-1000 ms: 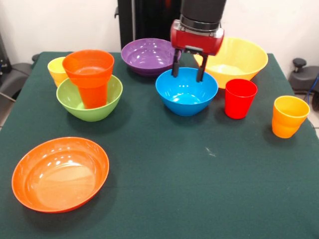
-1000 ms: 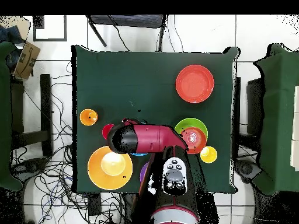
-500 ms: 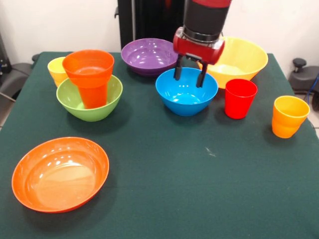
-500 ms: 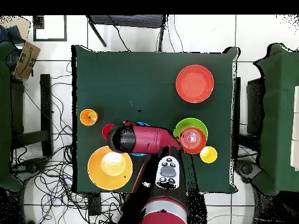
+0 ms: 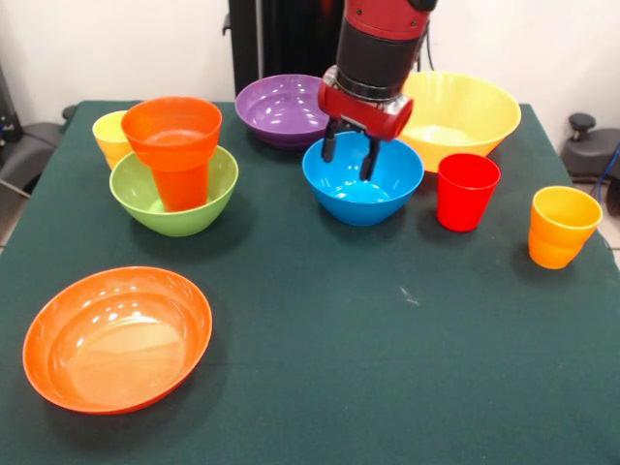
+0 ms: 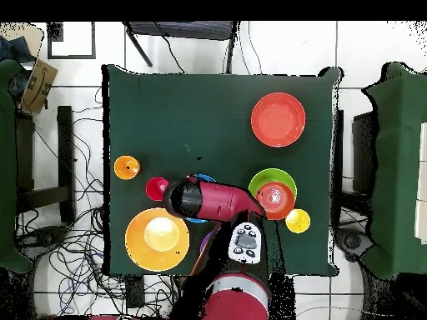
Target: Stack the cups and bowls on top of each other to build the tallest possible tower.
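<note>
My gripper (image 5: 348, 165) is open and empty. It hangs tilted over the blue bowl (image 5: 360, 197), fingertips just inside its far rim. To the left, the green bowl (image 5: 136, 192) holds an orange cup (image 5: 182, 184) with the small deep orange bowl (image 5: 171, 128) on top. The yellow cup (image 5: 108, 136) stands behind them. The purple bowl (image 5: 279, 107) and big yellow bowl (image 5: 470, 114) are at the back. The red cup (image 5: 467, 192) and yellow-orange cup (image 5: 562, 226) stand to the right. The wide shallow orange bowl (image 5: 116, 339) lies front left. In the overhead view the arm (image 6: 208, 198) hides the gripper.
The green cloth table (image 5: 387, 368) ends near the yellow-orange cup on the right. The robot's black pedestal (image 5: 281, 39) stands behind the purple bowl. In the overhead view cables (image 6: 75, 242) and chairs (image 6: 392, 167) surround the table.
My gripper has moved left and slightly down over the blue bowl, tilting as it went. It stays open. No cup or bowl has moved.
</note>
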Motion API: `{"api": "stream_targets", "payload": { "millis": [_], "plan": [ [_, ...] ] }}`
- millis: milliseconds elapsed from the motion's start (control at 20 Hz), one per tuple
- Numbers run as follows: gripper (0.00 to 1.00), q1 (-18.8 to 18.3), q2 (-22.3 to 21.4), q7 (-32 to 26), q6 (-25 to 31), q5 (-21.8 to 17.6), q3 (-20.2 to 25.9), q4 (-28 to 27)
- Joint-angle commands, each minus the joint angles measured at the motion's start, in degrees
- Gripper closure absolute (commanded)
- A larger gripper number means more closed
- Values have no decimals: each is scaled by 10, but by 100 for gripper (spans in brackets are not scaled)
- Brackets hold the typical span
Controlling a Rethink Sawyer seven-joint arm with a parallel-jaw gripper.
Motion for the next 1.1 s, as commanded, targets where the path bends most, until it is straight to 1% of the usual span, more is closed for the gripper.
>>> {"api": "stream_targets", "payload": {
  "millis": [50,150,300,500,800,1000,1100],
  "plan": [
    [0,-2,2,98,-64,38,60,-24],
    [0,-2,-1,98,-57,47,65,-28],
    [0,-6,-4,102,-54,66,75,-18],
    [0,10,10,102,-57,78,57,-33],
    [0,29,31,103,-70,88,34,-41],
    [0,52,44,106,-59,92,5,-41],
    [0,54,48,103,-52,95,1,-41]
  ]
}}
